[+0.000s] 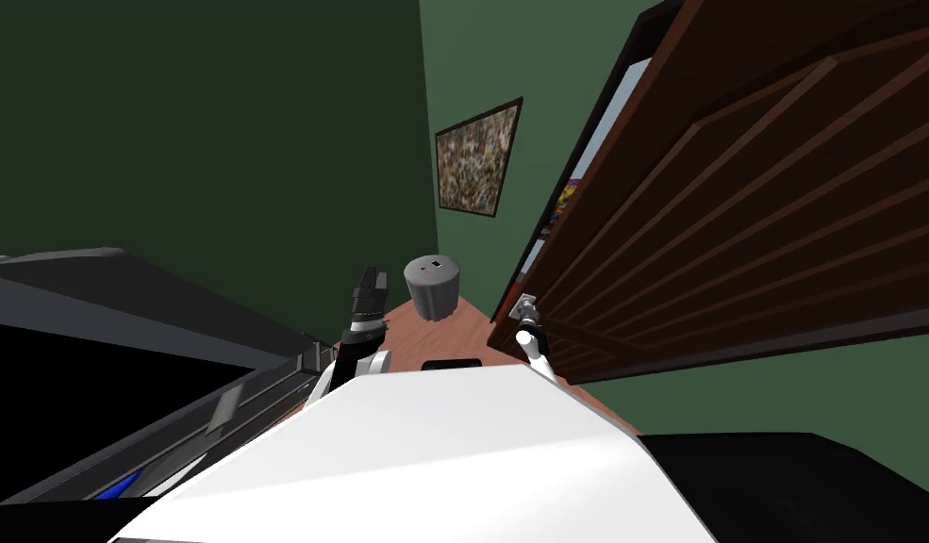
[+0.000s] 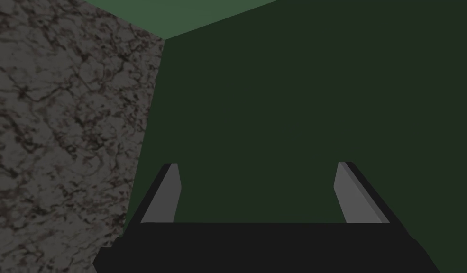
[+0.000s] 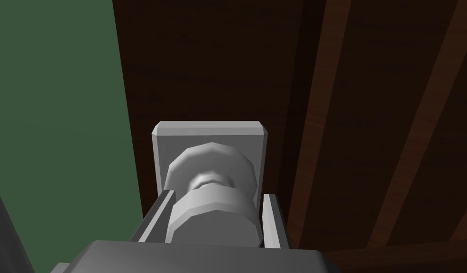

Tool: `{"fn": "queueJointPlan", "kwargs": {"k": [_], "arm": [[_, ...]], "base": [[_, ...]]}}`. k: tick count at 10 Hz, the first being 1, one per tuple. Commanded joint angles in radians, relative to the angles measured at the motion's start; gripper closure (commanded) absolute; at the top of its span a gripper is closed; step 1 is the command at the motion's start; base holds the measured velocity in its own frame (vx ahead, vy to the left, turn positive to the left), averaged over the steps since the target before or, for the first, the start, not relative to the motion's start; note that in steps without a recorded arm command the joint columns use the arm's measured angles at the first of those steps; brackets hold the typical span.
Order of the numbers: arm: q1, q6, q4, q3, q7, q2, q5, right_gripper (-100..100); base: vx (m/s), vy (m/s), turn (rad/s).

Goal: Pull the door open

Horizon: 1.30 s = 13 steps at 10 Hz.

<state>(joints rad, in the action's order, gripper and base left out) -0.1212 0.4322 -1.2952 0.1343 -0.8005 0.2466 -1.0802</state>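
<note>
A dark brown panelled door (image 1: 736,189) stands ajar on my right, its free edge swung toward me. On that edge sits a light grey round knob (image 3: 211,213) on a square grey plate (image 3: 208,132). My right gripper (image 3: 213,195) is shut on the knob, one finger pressing each side. In the head view the same gripper (image 1: 526,325) reaches up to the plate (image 1: 524,306) at the door's lower corner. My left gripper (image 1: 368,292) is raised at my front left, away from the door; its fingers (image 2: 168,189) stand wide apart, open and holding nothing.
A grey cylindrical bin (image 1: 433,287) stands on the reddish-brown floor (image 1: 462,330) just ahead, beside the door's edge. A framed picture (image 1: 478,158) hangs on the green wall behind it. Dark grey furniture (image 1: 123,311) runs along my left. A bright gap (image 1: 585,160) shows past the door's edge.
</note>
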Motion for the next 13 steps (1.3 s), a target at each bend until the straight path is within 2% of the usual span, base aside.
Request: {"fn": "queueJointPlan", "kwargs": {"k": [1, 5, 6, 7, 9, 13], "arm": [[0.001, 0.009, -0.002, -0.001, -0.021, 0.021, 0.001, 100], [-0.007, 0.011, -0.017, -0.024, -0.057, 0.043, 0.000, 100], [-0.010, 0.005, -0.017, -0.023, -0.047, 0.035, 0.000, 100], [-0.012, 0.008, -0.026, -0.041, -0.061, 0.047, 0.002, 100], [-0.017, 0.009, -0.032, -0.056, -0.070, 0.055, 0.004, 100], [-0.033, 0.013, -0.054, -0.111, -0.104, 0.084, 0.010, 100]], "base": [[0.141, -0.057, 0.012], [0.171, -0.049, 0.007], [0.087, -0.026, 0.009], [-0.107, -0.053, 0.106], [-0.217, -0.035, 0.125], [-0.251, -0.002, 0.121]]}}
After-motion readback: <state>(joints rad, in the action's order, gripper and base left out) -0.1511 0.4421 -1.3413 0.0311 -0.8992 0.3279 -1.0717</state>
